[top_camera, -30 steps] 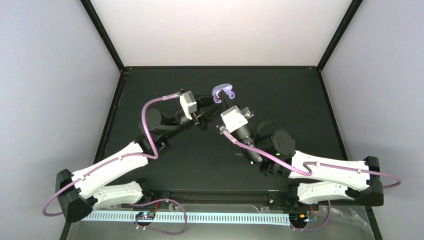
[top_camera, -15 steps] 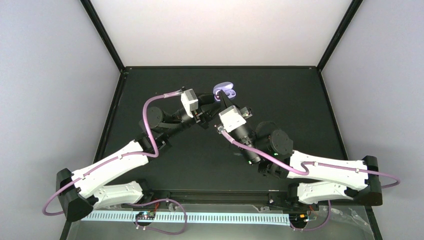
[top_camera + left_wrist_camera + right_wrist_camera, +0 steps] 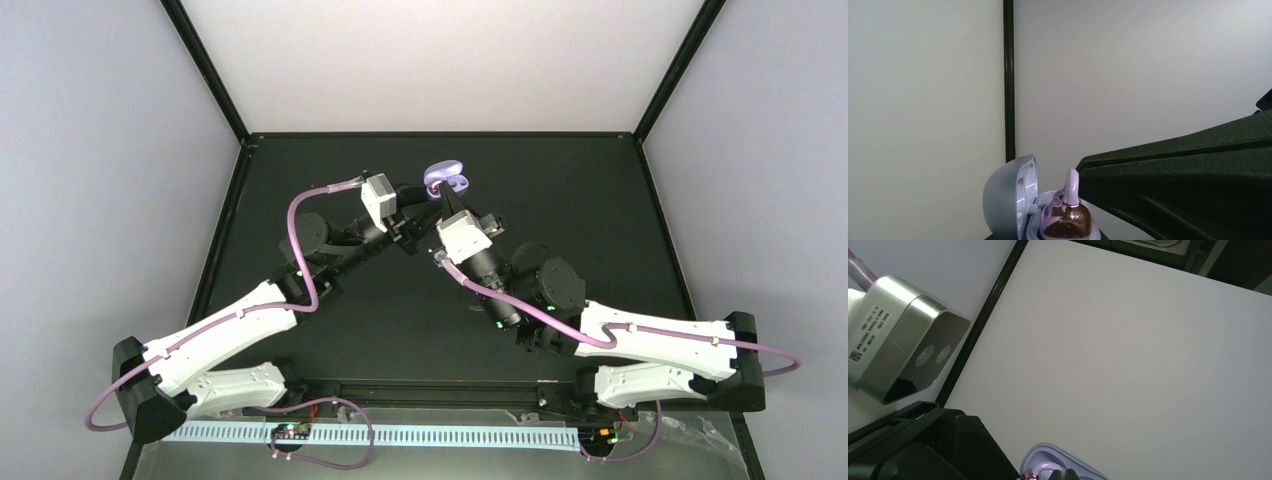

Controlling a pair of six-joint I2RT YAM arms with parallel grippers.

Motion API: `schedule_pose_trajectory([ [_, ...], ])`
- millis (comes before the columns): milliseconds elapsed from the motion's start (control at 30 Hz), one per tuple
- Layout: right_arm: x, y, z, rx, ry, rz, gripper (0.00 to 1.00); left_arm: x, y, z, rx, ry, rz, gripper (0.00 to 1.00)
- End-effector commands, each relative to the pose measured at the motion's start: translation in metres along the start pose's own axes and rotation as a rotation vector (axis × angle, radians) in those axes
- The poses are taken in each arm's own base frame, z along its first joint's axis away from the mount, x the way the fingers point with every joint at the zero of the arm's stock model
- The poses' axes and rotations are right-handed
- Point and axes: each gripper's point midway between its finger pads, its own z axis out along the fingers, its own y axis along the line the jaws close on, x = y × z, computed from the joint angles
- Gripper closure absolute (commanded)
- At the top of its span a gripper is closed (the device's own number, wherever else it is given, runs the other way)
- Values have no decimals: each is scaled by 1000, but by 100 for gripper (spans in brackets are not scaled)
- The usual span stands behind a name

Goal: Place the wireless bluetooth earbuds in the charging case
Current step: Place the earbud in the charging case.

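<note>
At the far middle of the table, an open purple charging case is flanked by the left gripper and the right gripper. A purple earbud is seen seated in the case, stem upward, beside the raised lid. Whether either gripper's jaws are apart or clamped cannot be told.

Dark matte bench, black raised rim all round. A black rail runs along the near edge, with both arm bases at its ends: left base, right base. A white slotted strip lies just in front of the rail, parallel to it. The purple charging case is well beyond the rail, mid-width — contact with the bench can't be told.
</note>
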Motion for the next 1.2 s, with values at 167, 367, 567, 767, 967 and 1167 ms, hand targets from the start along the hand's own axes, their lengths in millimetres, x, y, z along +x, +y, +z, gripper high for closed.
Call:
schedule_pose_trajectory([
  [167, -3, -4, -4, -11, 1, 22, 99, -31, 3, 3, -28, -78, -8, 98],
  [367, -2, -3, -5, -21, 4, 25, 98, -31, 1, 3, -14, -80, -14, 99],
  [567, -17, -21, -6, -19, 2, 115, 83, -27, 2, 2, -18, -70, -14, 98],
  [767, -36, -62, -13, -13, 41, 274, 61, -21, -4, -7, 6, -54, -8, 98],
  [967, -42, -76, -31, -151, 132, 327, 39, -18, -35, -28, 166, -35, 29, 98],
  [1167, -38, -91, -60, -262, 204, 373, 15, -6, -76, -52, 402, 37, 36, 98],
])
